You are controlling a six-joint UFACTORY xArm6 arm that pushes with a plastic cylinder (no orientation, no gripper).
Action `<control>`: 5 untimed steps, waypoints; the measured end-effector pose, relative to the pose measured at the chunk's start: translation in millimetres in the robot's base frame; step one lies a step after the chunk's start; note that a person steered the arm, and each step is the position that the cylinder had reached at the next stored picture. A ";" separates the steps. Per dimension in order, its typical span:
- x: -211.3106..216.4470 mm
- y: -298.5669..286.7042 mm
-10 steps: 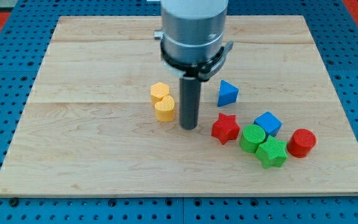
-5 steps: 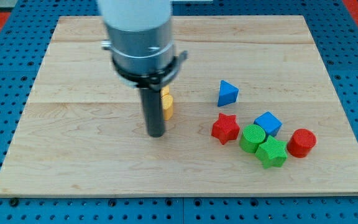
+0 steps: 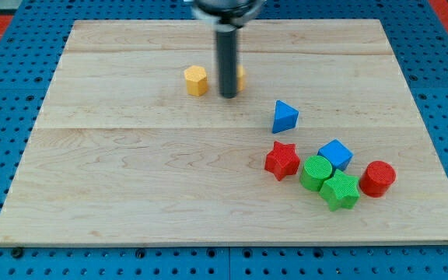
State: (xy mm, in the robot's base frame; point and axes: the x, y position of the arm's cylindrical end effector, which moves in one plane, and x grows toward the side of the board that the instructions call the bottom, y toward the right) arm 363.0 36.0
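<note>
My tip (image 3: pixel 229 95) stands between two yellow blocks, with no jaws on the rod. The yellow hexagonal block (image 3: pixel 196 80) shows whole; the other yellow block (image 3: pixel 241 77) is mostly hidden behind the rod, its shape unclear.

Two yellow blocks (image 3: pixel 196 80); blue triangle (image 3: pixel 284 117), blue cube (image 3: pixel 335 154); red star (image 3: pixel 282 160), red cylinder (image 3: pixel 377 178); green cylinder (image 3: pixel 315 171), green star (image 3: pixel 340 190).
</note>
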 end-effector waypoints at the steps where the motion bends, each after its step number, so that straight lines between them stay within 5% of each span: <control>1: -1.3 91.5; 2: 44.1 175.9; 4: 134.8 144.8; 5: 147.5 140.9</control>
